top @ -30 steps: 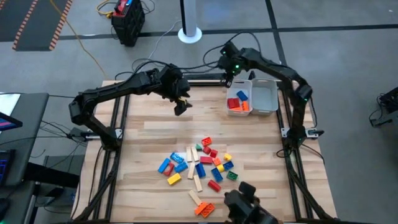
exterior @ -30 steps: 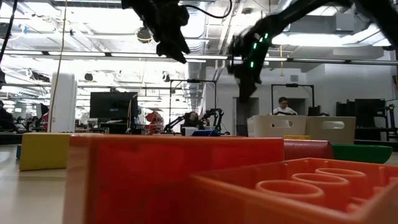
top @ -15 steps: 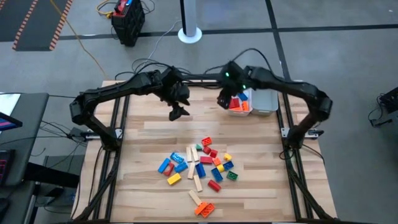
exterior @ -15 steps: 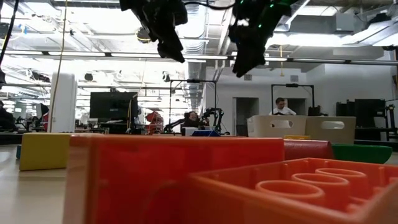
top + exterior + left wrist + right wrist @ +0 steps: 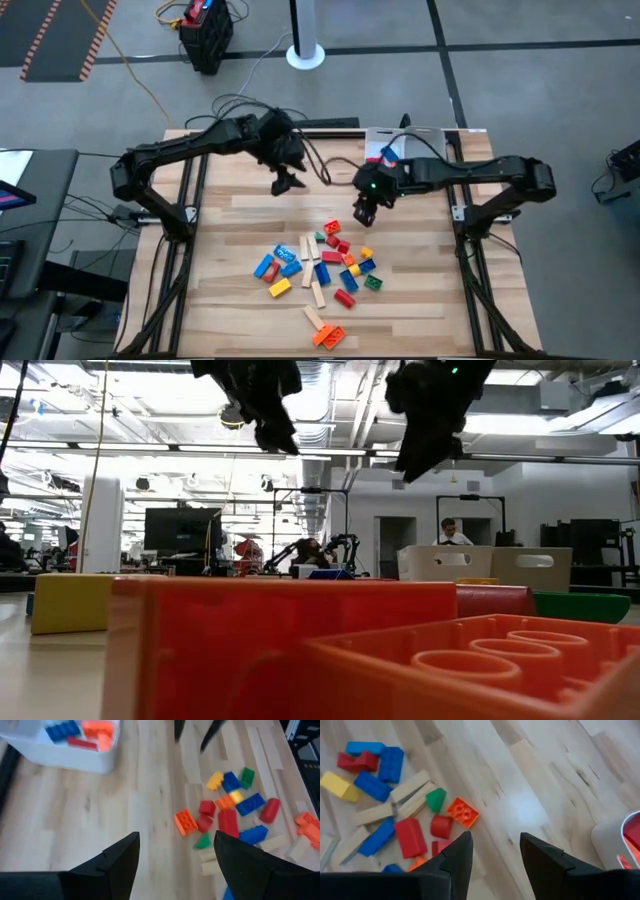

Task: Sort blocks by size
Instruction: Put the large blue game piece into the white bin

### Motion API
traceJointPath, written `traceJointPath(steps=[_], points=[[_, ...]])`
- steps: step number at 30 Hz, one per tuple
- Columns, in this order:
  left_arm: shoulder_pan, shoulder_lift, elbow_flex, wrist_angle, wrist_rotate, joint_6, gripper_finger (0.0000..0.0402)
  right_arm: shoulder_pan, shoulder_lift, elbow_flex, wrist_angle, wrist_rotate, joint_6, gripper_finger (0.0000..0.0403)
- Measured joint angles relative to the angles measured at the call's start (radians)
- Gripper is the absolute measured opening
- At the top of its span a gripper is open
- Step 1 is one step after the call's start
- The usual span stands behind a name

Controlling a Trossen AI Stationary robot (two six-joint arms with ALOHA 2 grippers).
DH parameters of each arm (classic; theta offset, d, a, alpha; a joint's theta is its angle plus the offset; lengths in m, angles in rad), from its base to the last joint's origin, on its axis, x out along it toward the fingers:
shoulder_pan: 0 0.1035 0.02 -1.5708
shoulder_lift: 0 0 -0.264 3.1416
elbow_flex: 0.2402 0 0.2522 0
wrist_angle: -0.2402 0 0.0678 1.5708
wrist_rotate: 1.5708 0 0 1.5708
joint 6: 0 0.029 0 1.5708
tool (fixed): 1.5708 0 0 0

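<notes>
Barely started: a few studded plastic bricks [image 5: 80, 732] lay in the white plastic tray [image 5: 95, 762]; most blocks [image 5: 325, 270] remained heaped on the wooden desk [image 5: 240, 235] just beyond the right gripper's [image 5: 360, 217] open, empty fingers [image 5: 457, 852]; the left gripper [image 5: 281, 184] was open too.

The right gripper [image 5: 361, 216], fingers apart and holding nothing, is now away from the white tray [image 5: 440, 160] and above the table just beside the pile of blocks [image 5: 325, 270], near the orange block [image 5: 462, 812].

Table [image 5: 240, 230]: you have pale wood planks, visible grain, low sheen
Blocks [image 5: 322, 262]: glossy coloured plastic, studded; a few pale bare-wood bars
Tray [image 5: 75, 760]: smooth white plastic
Gripper fingers [image 5: 545, 857]: matt black
</notes>
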Motion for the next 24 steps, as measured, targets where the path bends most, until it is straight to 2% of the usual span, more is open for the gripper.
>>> traceJointPath(steps=[3,6,12,16,19,24], points=[[-0.039,-0.022,-0.102,-0.004,-0.006,-0.061,0.0249,0.002,-0.029,0.000,-0.093,0.046,-0.007,0.0193],[-0.090,-0.090,-0.243,0.060,-0.052,-0.181,0.0249,-0.020,-0.062,-0.025,-0.224,0.074,-0.051,0.0193],[-0.232,-0.260,-0.494,0.231,-0.200,-0.507,0.0249,-0.007,-0.249,-0.248,-0.135,0.055,-0.158,0.0193],[-0.344,-0.324,-0.568,0.241,-0.311,-0.693,0.0249,-0.006,-0.359,-0.387,-0.033,0.015,-0.199,0.0193],[-0.433,-0.323,-0.589,0.237,-0.358,-0.787,0.0249,-0.013,-0.392,-0.437,-0.001,-0.013,-0.213,0.0193],[-0.541,-0.244,-0.591,0.260,-0.476,-0.736,0.0249,-0.018,-0.387,-0.442,0.069,-0.016,-0.263,0.0193]])
